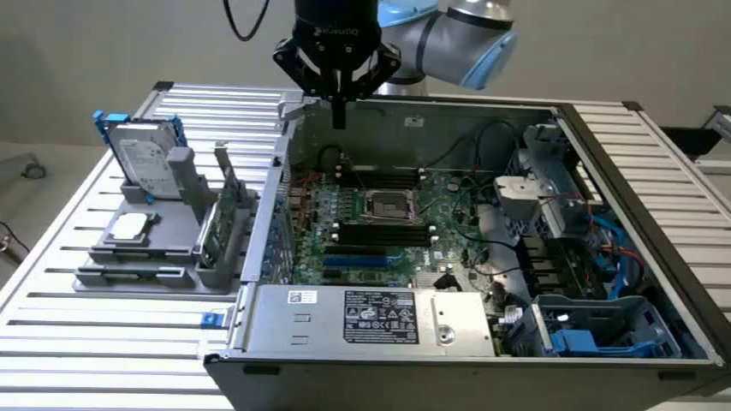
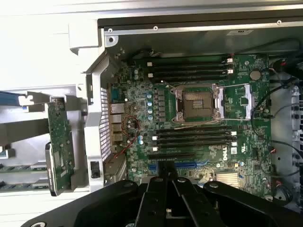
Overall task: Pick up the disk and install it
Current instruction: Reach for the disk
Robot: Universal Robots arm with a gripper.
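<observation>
1. 1 power supply (image 1: 365,317) with a white label sits at the near edge of the open case (image 1: 656,184). 1 blue bay (image 1: 605,330) is at the exterior view's right.
2. 1 motherboard (image 1: 342,224) mid-case, with 1 CPU socket (image 1: 386,204) between 2 banks of black memory slots.
3. 1 grey fixture (image 1: 160,253) outside the case, on the exterior view's left, carries 1 silver chip (image 1: 129,225) lying flat and 1 green card (image 1: 217,224) on edge.
4. 1 disk (image 1: 145,158) stands upright at the fixture's far end, blue carrier around it, well apart from the gripper.
5. 1 gripper (image 1: 338,122) hangs over the motherboard, fingers together, holding nothing.
</observation>
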